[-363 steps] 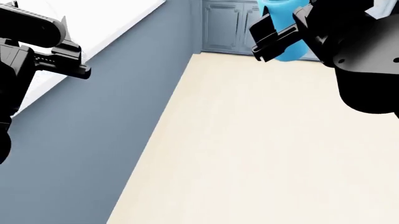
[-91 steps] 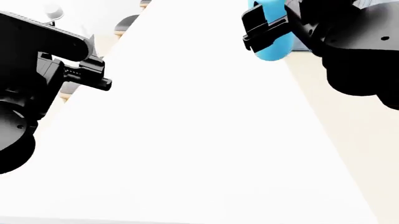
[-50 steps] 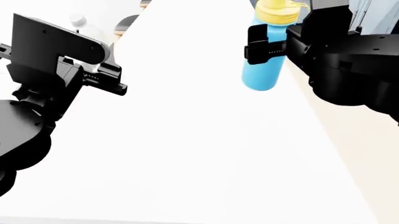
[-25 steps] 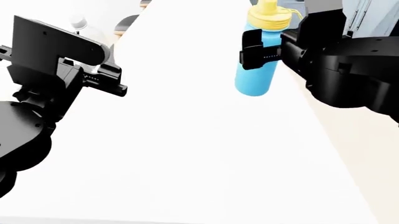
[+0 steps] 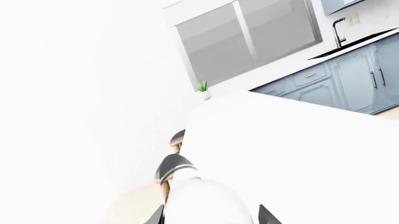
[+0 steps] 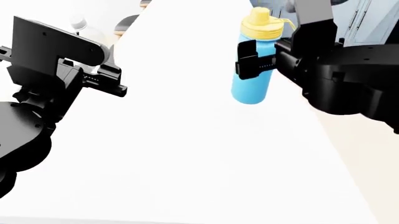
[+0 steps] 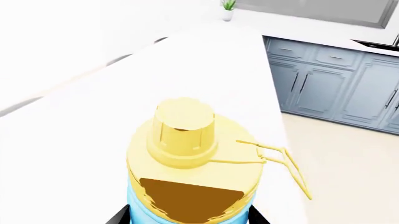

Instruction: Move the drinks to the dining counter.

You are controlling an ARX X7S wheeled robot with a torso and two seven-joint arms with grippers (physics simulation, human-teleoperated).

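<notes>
A sky-blue flask [image 6: 252, 84] with a yellow lid [image 6: 260, 23] stands upright over the far right part of the white dining counter [image 6: 187, 149]. My right gripper [image 6: 248, 65] is shut on its body. Whether its base touches the top, I cannot tell. The right wrist view looks down on the flask's lid [image 7: 185, 149], with my right gripper [image 7: 187, 219] shut round the blue body below it. My left gripper [image 6: 111, 78] is shut on the clear bottle [image 6: 90, 32], mostly hidden behind the arm at the counter's left edge. The left wrist view shows the clear bottle [image 5: 206, 200] between that gripper's [image 5: 210, 217] dark fingertips [image 5: 158, 215].
Grey-cushioned stools [image 5: 173, 167] line the counter's left side. Beige floor [image 6: 367, 154] runs along its right side. Grey-blue cabinets [image 7: 330, 88] with a sink faucet [image 5: 339, 30] stand beyond the far end. A small potted plant [image 5: 203, 88] sits by the window.
The right gripper has brought the blue flask lower and slightly left over the counter. The left arm with the clear bottle has stayed still for the last second.
</notes>
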